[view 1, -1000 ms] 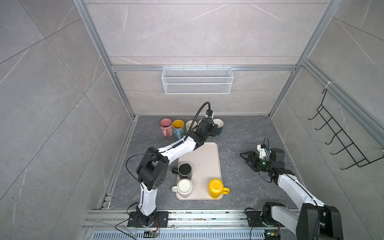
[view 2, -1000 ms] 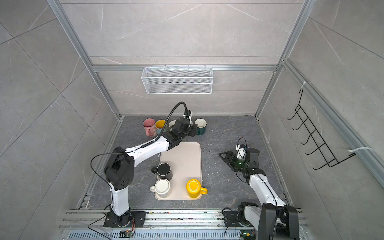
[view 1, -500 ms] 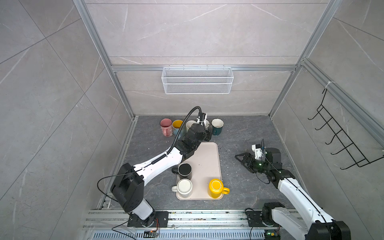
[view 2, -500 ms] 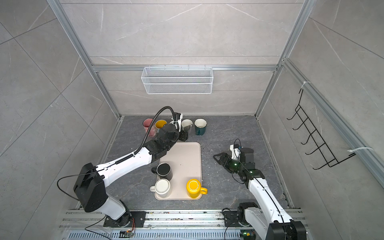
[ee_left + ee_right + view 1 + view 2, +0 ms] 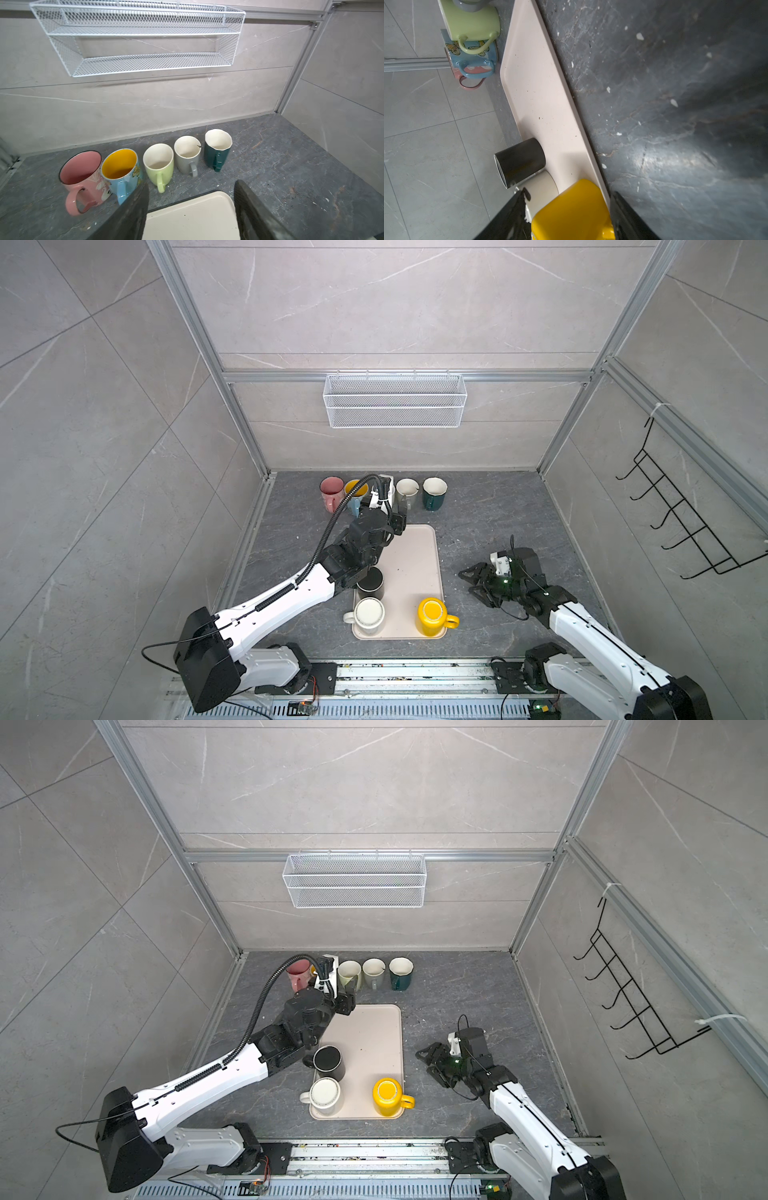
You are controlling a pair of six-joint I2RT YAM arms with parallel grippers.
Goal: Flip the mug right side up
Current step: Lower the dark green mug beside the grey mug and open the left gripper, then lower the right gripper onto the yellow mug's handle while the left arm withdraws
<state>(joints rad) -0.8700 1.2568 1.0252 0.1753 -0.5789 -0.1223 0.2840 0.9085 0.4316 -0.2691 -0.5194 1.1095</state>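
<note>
Two hands gape empty: your left hand (image 5: 397, 522) stretches over the tray's (image 5: 415, 556) far edge; your right hand (image 5: 467, 583) crouches low beside the tray, facing the upside-down yellow mug (image 5: 432, 616) on its near corner.

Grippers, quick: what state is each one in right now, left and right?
Left gripper: open, jaws apart, holding nothing.
Right gripper: open, jaws apart, holding nothing.
</note>
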